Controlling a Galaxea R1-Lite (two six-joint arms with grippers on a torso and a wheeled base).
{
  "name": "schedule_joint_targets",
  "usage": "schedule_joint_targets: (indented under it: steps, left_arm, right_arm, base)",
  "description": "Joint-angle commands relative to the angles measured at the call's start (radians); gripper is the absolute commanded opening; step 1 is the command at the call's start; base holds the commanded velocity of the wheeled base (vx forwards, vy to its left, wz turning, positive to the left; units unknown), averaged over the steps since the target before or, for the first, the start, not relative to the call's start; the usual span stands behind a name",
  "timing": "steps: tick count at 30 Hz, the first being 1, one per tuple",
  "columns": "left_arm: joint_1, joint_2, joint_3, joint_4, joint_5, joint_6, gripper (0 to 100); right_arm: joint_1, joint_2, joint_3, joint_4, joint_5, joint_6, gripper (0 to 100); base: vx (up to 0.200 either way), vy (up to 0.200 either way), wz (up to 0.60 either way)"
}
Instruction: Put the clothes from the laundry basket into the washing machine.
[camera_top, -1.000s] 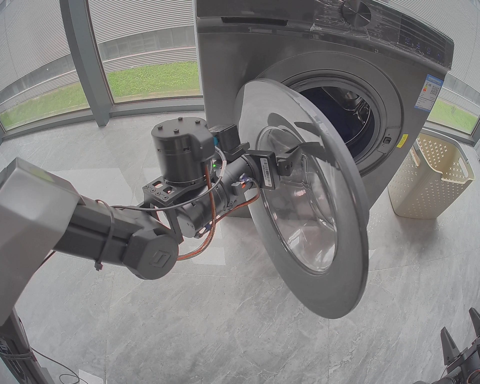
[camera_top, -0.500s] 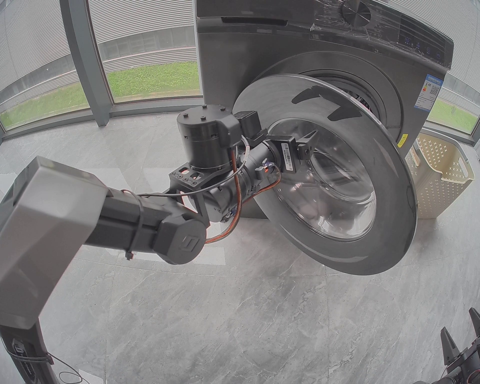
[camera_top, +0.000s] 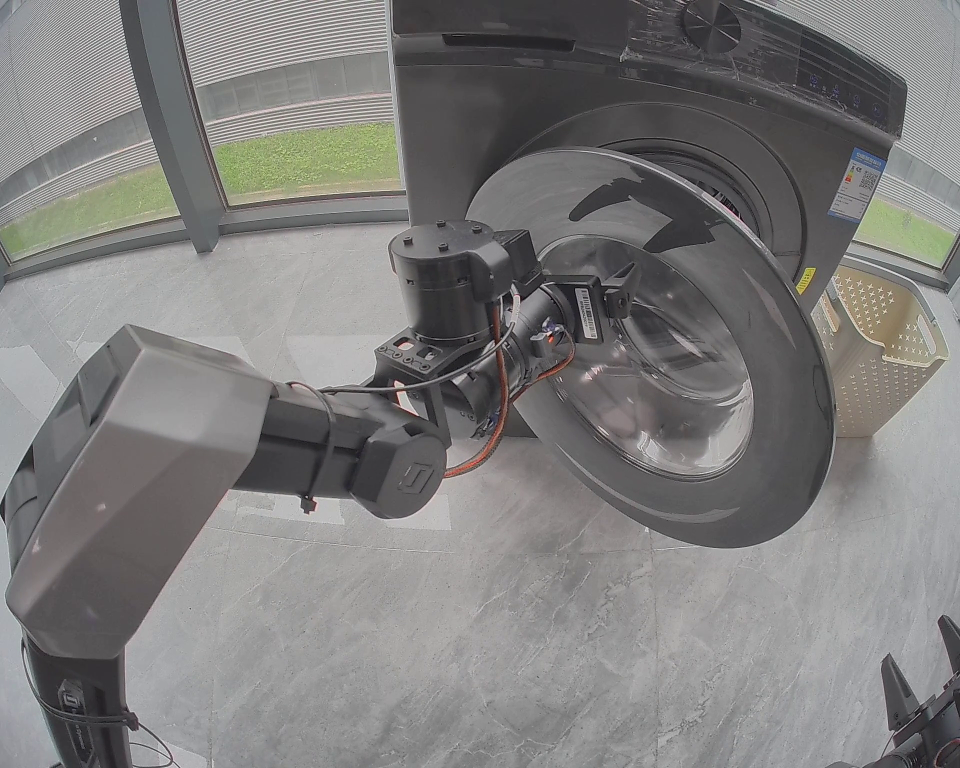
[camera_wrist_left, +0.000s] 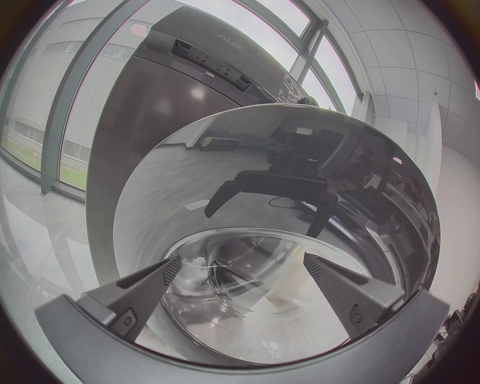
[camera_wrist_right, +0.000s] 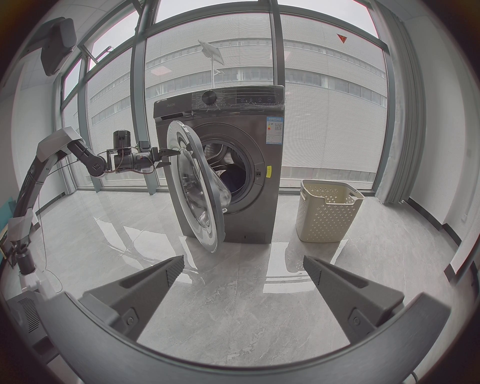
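The grey washing machine (camera_top: 640, 90) stands ahead, its round door (camera_top: 690, 380) swung partway across the drum opening. My left gripper (camera_top: 614, 293) is open, its fingertips up against the outer face of the door beside the glass bowl (camera_wrist_left: 240, 295). In the left wrist view the left gripper (camera_wrist_left: 242, 265) shows spread fingers with nothing between them. A cream laundry basket (camera_top: 885, 350) stands on the floor right of the machine. From the right wrist view the machine (camera_wrist_right: 250, 150), the door (camera_wrist_right: 192, 185) and something dark inside the drum (camera_wrist_right: 232, 176) show. My right gripper (camera_wrist_right: 243, 265) hangs open and low (camera_top: 922, 668).
Grey marble floor (camera_top: 480, 620) spreads in front of the machine. Tall windows with a steel post (camera_top: 170, 120) stand behind on the left. The basket (camera_wrist_right: 327, 210) sits near the window wall, with a curtain (camera_wrist_right: 405, 110) to its right.
The door has swung from wide open to partway across the opening, most of it before half a second ago. My left arm has followed it forward and to the right. The right gripper is unmoved.
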Motion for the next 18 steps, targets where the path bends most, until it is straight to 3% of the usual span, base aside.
schedule_joint_targets:
  steps: [1, 18]
  left_arm:
    - [-0.001, -0.001, -0.003, -0.002, -0.002, -0.002, 100]
    - [-0.008, 0.076, -0.198, 0.097, -0.008, -0.002, 100]
  right_arm:
    - [0.0, -0.002, 0.01, 0.0, 0.001, -0.001, 100]
    - [0.0, -0.002, 0.01, 0.0, 0.001, -0.001, 100]
  base:
    - [0.0, 0.0, 0.0]
    - [0.0, 0.0, 0.0]
